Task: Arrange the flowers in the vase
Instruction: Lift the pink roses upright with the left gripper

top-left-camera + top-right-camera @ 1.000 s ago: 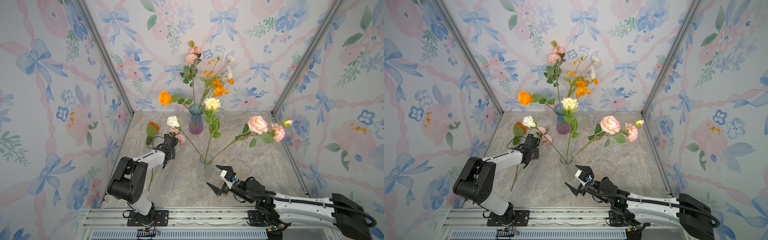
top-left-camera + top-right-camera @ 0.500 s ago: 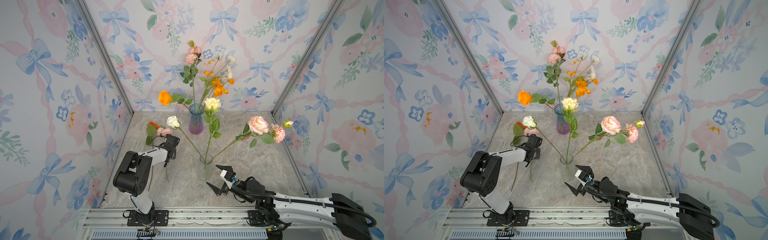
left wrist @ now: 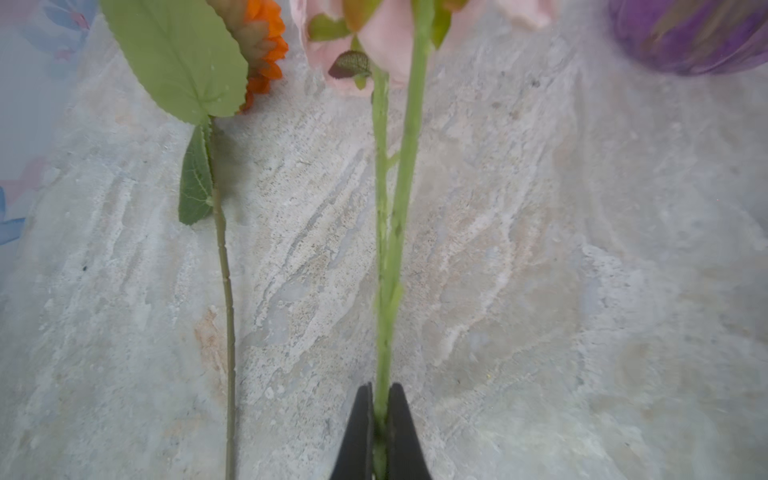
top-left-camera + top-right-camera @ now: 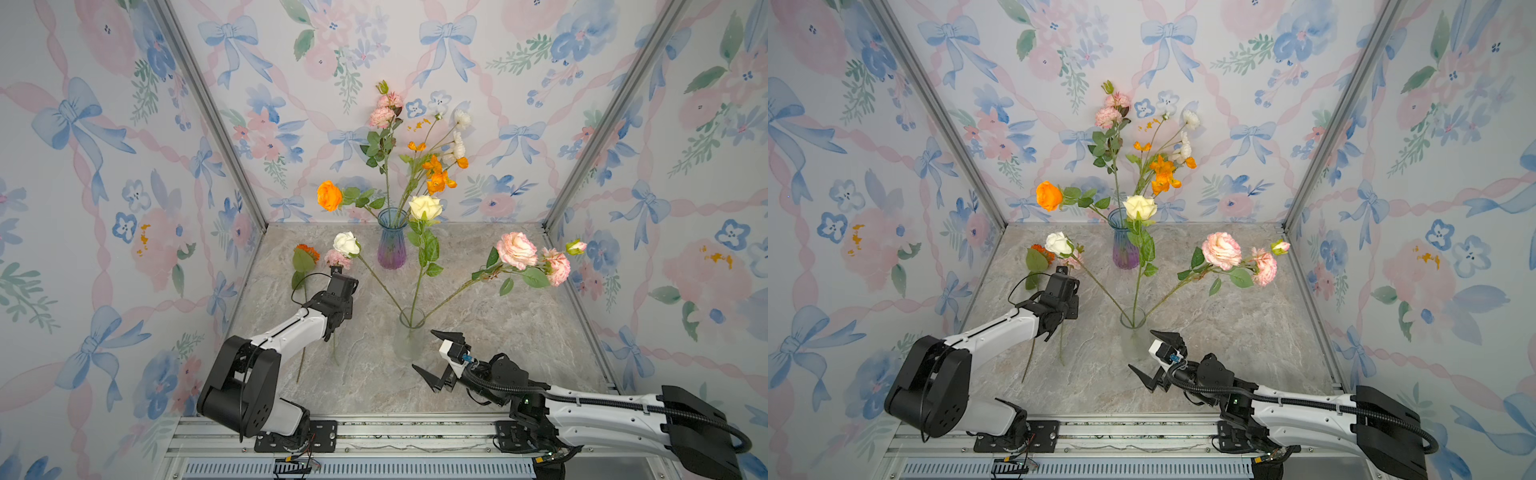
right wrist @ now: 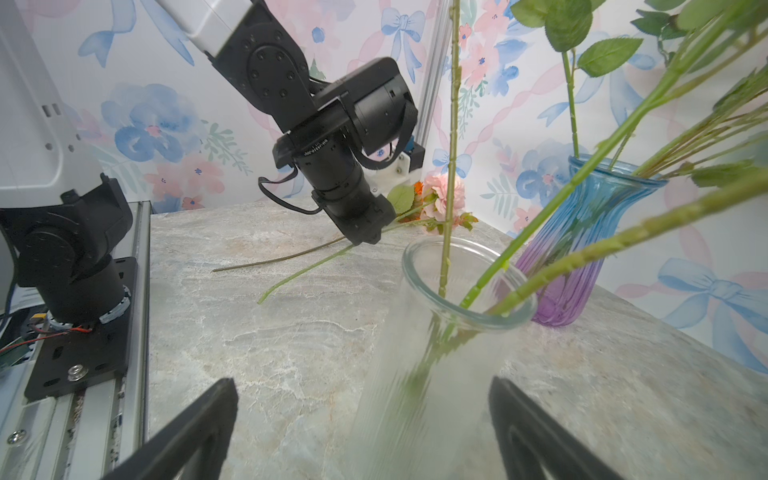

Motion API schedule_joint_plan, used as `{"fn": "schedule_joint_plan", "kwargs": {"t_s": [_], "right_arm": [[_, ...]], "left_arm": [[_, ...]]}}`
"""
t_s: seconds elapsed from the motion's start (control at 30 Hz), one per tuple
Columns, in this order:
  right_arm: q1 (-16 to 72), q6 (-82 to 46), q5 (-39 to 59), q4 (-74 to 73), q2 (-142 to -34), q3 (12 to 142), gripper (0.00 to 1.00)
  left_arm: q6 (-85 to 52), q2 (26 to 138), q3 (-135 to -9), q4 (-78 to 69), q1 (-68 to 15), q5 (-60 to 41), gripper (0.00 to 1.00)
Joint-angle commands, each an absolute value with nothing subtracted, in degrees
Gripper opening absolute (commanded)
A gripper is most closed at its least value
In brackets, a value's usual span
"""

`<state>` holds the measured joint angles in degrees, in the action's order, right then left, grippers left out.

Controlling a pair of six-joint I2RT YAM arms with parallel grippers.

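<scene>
Black left gripper point(image 3: 380, 392) clamped on the pink carnation stem point(image 3: 386, 282), low along the table point(image 3: 540, 291) beside the orange sunflower point(image 3: 266, 45). Lift slowly, tip upright, steer to the glass vase point(image 4: 409, 338) of 3 stems point(image 4: 417, 287); right gripper point(image 4: 423, 349) gaping, empty, nearby.

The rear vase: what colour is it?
The rear vase is blue above, purple at its base; clearest in right wrist view.

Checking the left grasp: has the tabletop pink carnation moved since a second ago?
Yes: the pink carnation shifted left, toward the orange sunflower, stem pinched in the left gripper.
</scene>
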<state>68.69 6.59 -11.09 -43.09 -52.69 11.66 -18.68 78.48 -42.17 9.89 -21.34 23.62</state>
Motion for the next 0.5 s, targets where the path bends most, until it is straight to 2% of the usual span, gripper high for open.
{"fn": "schedule_joint_plan", "kwargs": {"t_s": [0.0, 0.27, 0.47], "right_arm": [[68.2, 5.9, -11.2, -44.7, -52.4, 13.1, 0.97], [66.8, 4.9, -11.3, -44.7, -51.4, 12.6, 0.97], [66.0, 4.3, -10.5, -44.6, -51.9, 12.7, 0.97]], "left_arm": [[-23.2, 70.0, -39.6, 10.1, -21.5, 24.2, 0.0], [-28.5, 40.7, -32.0, 8.9, -25.3, 33.9, 0.0], [-19.2, 23.6, -29.0, -3.9, -26.4, 27.2, 0.0]]}}
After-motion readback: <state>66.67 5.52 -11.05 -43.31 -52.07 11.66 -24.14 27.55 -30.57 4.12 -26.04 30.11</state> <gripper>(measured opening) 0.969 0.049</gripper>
